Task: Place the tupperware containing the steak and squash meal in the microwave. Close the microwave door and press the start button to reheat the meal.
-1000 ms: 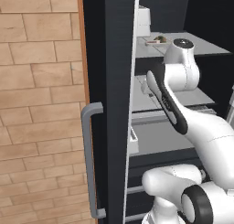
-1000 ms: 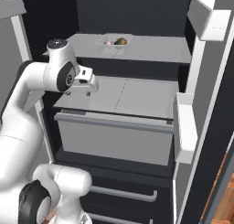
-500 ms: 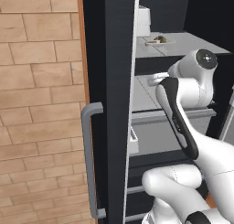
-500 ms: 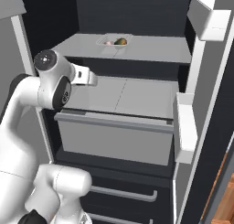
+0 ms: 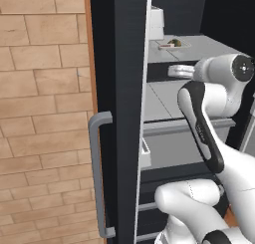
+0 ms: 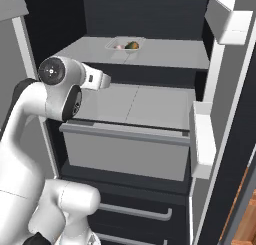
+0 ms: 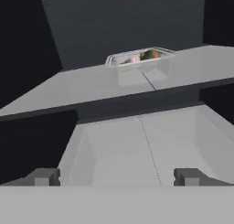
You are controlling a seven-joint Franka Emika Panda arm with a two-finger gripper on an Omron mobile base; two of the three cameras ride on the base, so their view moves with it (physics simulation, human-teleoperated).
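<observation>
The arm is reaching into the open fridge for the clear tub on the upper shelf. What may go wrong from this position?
1. The tupperware sits far back on the shelf; the open claw is about level with the shelf, so it might strike the shelf's front edge as it reaches in.
2. The tub is shallow with a flared rim, so the fingers may slip off.
3. The door bins stand close beside the arm's path.

— Light? Even, flat, rendered; no clear source. Brick wall [image 5: 42, 113] at left of the left base view bright, uniformly lit.
— Dark areas? Fridge interior back wall [image 6: 145, 11] near black at top of frame. Shelf [image 7: 91, 88] pale grey, soft shading, no glare.
— Sharpness? Hand view soft, low detail; tupperware [image 7: 139, 58] slightly blurred. No visible edge distortion.
</observation>
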